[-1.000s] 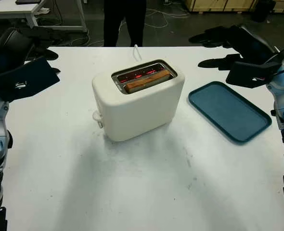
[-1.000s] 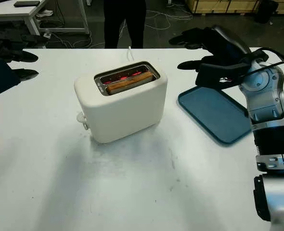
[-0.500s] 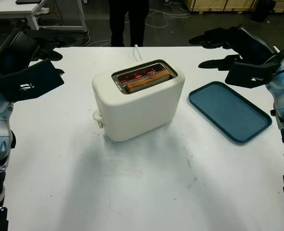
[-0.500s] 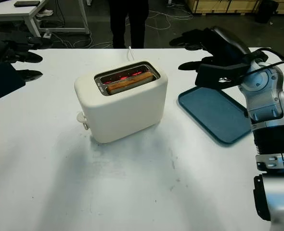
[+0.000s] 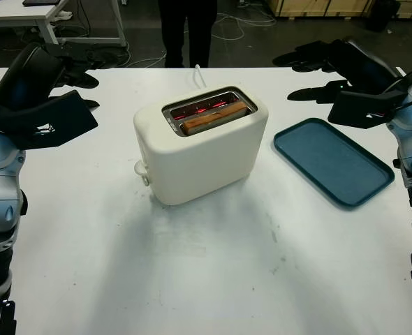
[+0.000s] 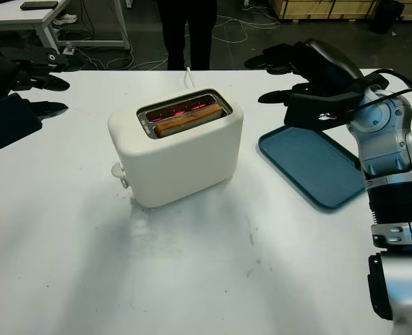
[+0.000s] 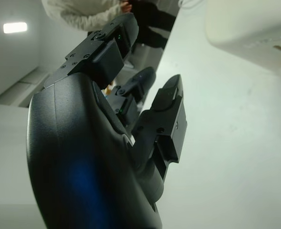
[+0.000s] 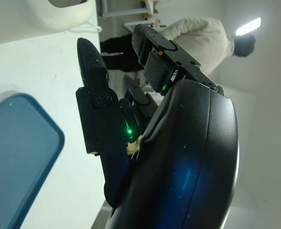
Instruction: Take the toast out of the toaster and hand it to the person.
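The toaster (image 5: pixel 200 143) is cream white with rounded corners, and it stands near the middle of the white surface (image 5: pixel 213 279). It is turned at an angle, so one short end faces the robot's left side. On that end there is a small white lever knob (image 5: pixel 142 169), low on the body. The top has a metal frame with two long slots. Inside the slots the heating wires glow red. The toast (image 5: pixel 216 116) sits in the slot nearer to the robot. It is golden brown, and only its upper edge shows, about level with the metal frame. A white cable (image 5: pixel 198 74) goes from the back of the toaster toward the far edge of the surface.

A dark blue tray (image 5: pixel 332 161) lies flat on the robot's right side, near the toaster but not touching it.

The left robot hand (image 5: pixel 72 73) is in the air above the far left part of the surface; it is open and holds nothing. The right robot hand (image 5: pixel 316 68) is above the far right part, beyond the tray, also open and with nothing in it.

A person (image 5: pixel 187 31) in dark trousers stands behind the far edge of the surface.
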Motion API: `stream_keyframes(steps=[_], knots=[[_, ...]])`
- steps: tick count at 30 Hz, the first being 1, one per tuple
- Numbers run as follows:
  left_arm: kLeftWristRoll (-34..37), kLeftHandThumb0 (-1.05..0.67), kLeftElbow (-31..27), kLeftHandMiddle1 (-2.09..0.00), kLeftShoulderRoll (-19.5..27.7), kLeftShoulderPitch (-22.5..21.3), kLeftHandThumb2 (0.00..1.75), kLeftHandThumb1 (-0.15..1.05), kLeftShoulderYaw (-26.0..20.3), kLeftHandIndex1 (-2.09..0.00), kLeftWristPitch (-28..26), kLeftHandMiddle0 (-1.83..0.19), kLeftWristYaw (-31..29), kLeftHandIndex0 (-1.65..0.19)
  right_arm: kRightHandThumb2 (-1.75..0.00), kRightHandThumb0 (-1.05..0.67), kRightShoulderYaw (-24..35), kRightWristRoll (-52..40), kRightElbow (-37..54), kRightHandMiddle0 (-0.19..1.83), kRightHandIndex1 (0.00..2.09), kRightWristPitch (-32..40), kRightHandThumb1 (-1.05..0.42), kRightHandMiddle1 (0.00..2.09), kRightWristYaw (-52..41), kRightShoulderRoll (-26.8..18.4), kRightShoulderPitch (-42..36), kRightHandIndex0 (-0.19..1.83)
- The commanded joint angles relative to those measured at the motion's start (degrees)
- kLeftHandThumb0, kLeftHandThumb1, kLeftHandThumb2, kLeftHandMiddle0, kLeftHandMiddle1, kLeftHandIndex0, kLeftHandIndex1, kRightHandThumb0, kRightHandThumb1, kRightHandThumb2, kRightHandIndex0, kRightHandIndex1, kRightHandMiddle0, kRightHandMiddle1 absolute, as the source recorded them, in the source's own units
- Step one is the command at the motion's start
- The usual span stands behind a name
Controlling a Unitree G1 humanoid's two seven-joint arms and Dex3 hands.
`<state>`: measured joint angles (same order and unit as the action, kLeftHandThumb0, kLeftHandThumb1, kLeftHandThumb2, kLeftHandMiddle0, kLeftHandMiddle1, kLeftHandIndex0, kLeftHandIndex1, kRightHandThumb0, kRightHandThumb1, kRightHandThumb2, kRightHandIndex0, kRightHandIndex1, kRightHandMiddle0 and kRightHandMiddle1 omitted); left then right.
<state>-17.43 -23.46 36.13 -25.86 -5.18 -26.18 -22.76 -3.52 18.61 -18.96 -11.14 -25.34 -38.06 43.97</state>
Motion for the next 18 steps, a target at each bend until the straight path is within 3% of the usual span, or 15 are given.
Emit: stream_keyframes(steps=[1, 18], knots=[[-0.6, 0.26, -0.5, -0.53, -0.1, 0.8, 0.06, 0.92, 0.4, -0.02, -0.1, -0.6, 0.8, -0.74, -0.04, -0.44, 0.6, -1.5, 0.0, 0.66, 0.0, 0.1, -0.92, 0.0, 0.0, 0.1, -0.8, 0.69], [0.4, 0.28, -2.7, -0.62, -0.2, 1.1, 0.17, 0.92, 1.5, -0.01, -3.8, -0.49, -1.1, -0.7, -0.05, -0.42, 1.2, -3.9, -2.5, 0.65, 0.0, -1.5, -0.92, 0.0, 0.3, 0.5, -2.8, 0.7]])
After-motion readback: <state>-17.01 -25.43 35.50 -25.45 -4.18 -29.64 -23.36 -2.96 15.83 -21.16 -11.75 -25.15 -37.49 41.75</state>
